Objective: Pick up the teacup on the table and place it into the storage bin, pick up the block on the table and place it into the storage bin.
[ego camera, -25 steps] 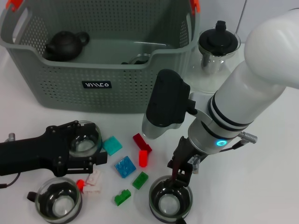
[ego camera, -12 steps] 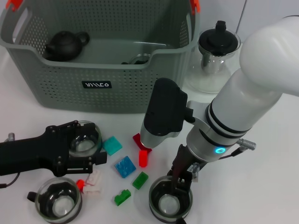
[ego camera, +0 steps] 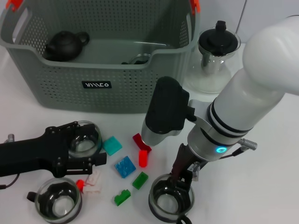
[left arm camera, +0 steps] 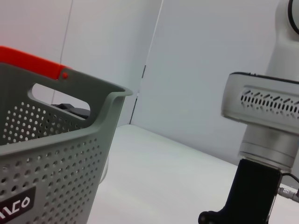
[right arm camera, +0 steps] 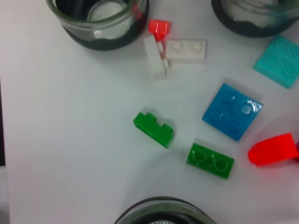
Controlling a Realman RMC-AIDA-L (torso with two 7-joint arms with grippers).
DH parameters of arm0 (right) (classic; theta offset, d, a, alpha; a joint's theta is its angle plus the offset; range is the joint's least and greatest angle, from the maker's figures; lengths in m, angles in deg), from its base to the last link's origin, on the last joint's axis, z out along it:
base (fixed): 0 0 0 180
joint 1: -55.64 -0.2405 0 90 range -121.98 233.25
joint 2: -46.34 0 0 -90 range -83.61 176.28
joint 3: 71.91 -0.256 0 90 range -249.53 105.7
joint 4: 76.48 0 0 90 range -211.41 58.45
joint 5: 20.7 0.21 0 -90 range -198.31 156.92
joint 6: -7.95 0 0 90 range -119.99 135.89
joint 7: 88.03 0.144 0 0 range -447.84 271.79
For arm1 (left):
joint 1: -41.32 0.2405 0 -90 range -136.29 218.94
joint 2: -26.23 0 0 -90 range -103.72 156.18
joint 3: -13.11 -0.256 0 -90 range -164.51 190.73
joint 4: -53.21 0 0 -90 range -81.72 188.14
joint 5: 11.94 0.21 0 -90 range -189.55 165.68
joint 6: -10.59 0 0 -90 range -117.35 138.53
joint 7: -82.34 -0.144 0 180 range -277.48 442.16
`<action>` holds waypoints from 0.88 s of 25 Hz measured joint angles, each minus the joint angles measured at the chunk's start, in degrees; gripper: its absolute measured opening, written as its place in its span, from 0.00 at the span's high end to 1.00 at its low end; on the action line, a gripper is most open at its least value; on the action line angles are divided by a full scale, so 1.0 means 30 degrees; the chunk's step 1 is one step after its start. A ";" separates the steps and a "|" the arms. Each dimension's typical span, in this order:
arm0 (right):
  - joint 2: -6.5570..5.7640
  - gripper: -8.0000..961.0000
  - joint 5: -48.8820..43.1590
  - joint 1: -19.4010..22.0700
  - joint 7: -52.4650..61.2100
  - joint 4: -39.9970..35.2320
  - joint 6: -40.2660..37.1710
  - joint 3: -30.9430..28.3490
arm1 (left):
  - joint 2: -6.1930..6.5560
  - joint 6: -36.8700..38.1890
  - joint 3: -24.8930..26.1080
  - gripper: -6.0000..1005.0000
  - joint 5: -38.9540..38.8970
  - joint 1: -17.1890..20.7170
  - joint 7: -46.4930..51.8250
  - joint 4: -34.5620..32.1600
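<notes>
The grey perforated storage bin [ego camera: 100,70] stands at the back; it also shows in the left wrist view [left arm camera: 56,140]. Three glass teacups stand at the front. My right gripper [ego camera: 180,176] reaches down and is shut on the far rim of the front-right teacup [ego camera: 170,201], which looks slightly tilted; its rim shows in the right wrist view [right arm camera: 163,212]. My left gripper [ego camera: 77,144] is held above the table at the left, open and empty, with a second teacup [ego camera: 85,138] on the table below it. The third teacup [ego camera: 58,199] stands at the front left. Loose blocks lie between them: blue [ego camera: 125,166], teal [ego camera: 112,145], red [ego camera: 143,157], green [ego camera: 140,180].
A black teapot [ego camera: 65,44] lies inside the bin. A clear glass teapot with a black lid [ego camera: 216,51] stands right of the bin. More blocks are near: green [right arm camera: 154,129], white [right arm camera: 187,50], small red [right arm camera: 160,28]. White table surrounds them.
My right gripper has closed on the front-right teacup's rim, and the cup has tilted or shifted slightly. The left arm has not moved.
</notes>
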 joint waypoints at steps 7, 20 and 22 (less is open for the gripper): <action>-0.0145 0.93 -0.0194 0.0252 0.0539 -0.0890 -0.0906 -0.0835 | 0.0081 0.0175 0.0160 0.16 0.0000 0.0064 -0.0001 0.0000; -0.0267 0.93 0.0513 0.1691 -0.0204 -0.9136 -0.8305 -1.2509 | 0.0107 0.0245 0.0470 0.17 0.0008 0.0177 -0.0179 -0.0055; -0.0331 0.93 0.1844 0.0877 -0.0196 -0.9775 -0.8839 -1.4670 | 0.0106 0.0260 0.0468 0.17 0.0008 0.0158 -0.0180 -0.0077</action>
